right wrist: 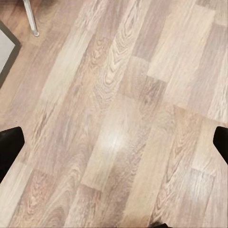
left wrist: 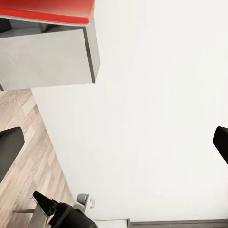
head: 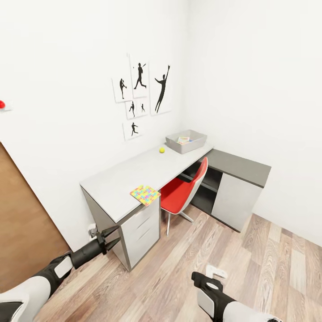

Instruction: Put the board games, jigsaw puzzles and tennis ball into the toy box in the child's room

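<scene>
In the head view the long light grey table [head: 134,172] stands against the white wall. A multicoloured jigsaw puzzle [head: 145,194] lies at its front edge above the drawers. The small yellow-green tennis ball [head: 162,150] rests near the wall, just left of the light grey toy box [head: 197,144] at the table's far end. Something flat and colourful [head: 184,140] lies inside the box; I cannot tell what it is. My left gripper [head: 109,236] hangs open, low by the table's near corner, holding nothing. My right gripper [head: 200,278] points at the floor, its fingertips [right wrist: 9,147] wide apart and empty.
A red chair [head: 183,190] is tucked under the table beside the white drawer unit [head: 143,230]. A lower dark grey cabinet [head: 239,167] fills the corner. There is a brown door [head: 22,223] at the left, a red wall button [head: 2,104], and wood-plank floor [head: 250,268] ahead.
</scene>
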Tool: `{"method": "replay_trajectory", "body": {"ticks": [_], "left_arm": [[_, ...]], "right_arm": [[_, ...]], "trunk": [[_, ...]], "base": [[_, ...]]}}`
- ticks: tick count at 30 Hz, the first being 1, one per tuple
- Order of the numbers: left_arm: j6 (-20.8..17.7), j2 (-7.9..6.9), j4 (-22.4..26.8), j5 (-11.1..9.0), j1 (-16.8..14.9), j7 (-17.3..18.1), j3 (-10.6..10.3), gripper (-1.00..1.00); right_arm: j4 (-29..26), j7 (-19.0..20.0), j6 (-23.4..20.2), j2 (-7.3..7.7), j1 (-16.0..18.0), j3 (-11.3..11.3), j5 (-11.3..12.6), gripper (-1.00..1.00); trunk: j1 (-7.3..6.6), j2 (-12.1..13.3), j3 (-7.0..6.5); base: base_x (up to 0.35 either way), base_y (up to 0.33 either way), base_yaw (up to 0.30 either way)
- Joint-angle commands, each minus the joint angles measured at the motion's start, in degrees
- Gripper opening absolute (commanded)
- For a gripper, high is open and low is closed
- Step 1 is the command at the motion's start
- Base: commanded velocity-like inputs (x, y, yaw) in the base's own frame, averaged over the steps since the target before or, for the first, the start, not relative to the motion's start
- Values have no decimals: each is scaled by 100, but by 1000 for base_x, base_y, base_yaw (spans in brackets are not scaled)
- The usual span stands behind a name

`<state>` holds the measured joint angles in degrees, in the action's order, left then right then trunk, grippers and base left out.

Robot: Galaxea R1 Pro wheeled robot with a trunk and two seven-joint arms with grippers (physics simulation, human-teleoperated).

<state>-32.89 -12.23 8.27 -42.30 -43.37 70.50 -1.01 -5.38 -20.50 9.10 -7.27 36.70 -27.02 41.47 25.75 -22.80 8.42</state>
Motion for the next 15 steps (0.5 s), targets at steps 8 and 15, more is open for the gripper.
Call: {"method": "replay_trajectory", "body": {"ticks": [8,15], "left_arm": [[-25,21,0,-50,-5,-24,238,100],[117,214,0,-66,-5,-714,472,100]], "right_arm": [[-1056,-19,-647,85,299,-26,60,100],[-1581,2,-925,291,274,-23,64,100]], "trunk": [[3,-12,12],[3,-12,16]], "base": [[0,0,0],[0,0,0]]}}
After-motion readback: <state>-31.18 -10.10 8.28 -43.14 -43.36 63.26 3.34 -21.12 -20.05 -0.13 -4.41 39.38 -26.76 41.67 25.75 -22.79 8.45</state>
